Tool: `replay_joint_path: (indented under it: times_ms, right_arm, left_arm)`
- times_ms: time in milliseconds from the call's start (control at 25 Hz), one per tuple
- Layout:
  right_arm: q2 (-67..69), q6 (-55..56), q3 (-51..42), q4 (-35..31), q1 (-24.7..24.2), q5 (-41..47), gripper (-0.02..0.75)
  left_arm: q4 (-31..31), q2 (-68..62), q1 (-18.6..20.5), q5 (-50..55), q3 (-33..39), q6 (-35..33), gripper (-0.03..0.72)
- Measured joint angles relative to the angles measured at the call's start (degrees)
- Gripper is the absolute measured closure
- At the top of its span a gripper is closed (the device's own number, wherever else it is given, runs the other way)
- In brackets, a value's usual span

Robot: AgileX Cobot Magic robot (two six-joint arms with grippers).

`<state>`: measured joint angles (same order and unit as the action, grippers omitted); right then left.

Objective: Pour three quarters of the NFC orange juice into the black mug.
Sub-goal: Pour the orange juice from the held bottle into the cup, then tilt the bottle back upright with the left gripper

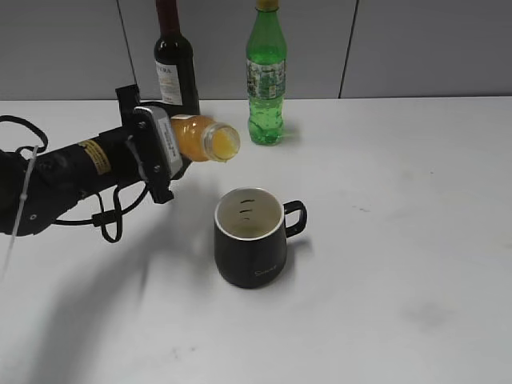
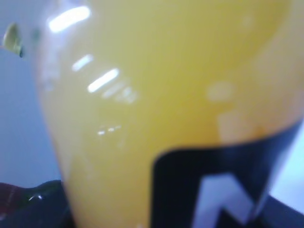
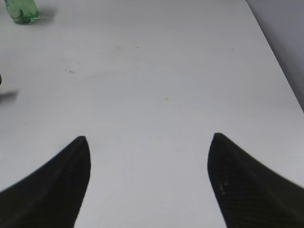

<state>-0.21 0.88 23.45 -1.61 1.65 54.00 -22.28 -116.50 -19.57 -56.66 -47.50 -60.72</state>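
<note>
Table (image 1: 416, 240) lying nearest, white, carrying everything. Left arm reaching in from left, left gripper (image 1: 164, 152) pinching NFC orange juice (image 1: 204, 138) by label end, bottle lying near horizontal, open mouth aiming right, hanging above and just left of black mug (image 1: 250, 238) – likely pre-pour tilt; no stream showing. Mug sitting centre, white inside, handle pointing right. Wine bottle (image 1: 174, 60) and green soda bottle (image 1: 266, 76) standing far, clear of pour. Right gripper (image 3: 149, 142) spread wide, hovering over bare table, holding nothing.

The black left arm (image 1: 56, 180) carries a yellow warning label, looping black cables, a white cable tie and a silver-grey wrist plate, while the right gripper (image 3: 149, 142) shows two matte black tapered fingers (image 3: 57, 185).
</note>
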Motion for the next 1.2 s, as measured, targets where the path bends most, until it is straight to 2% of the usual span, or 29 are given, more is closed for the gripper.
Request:
replay_joint_path:
  times_ms: [120, 320, 1200]
  right_arm:
    - [0.00, 0.00, 0.00, 0.00, 0.00, 0.00, 0.155]
    - [0.00, 0.00, 0.00, 0.00, 0.00, 0.00, 0.155]
    - [0.00, 0.00, 0.00, 0.00, 0.00, 0.00, 0.155]
  left_arm:
    - [1.39, 0.00, 0.00, -0.16, 0.00, -2.86, 0.216]
    - [2.21, 0.00, 0.00, -0.16, 0.00, -3.77, 0.217]
    - [2.41, 0.00, -0.37, -0.61, -0.05, -12.63, 0.217]
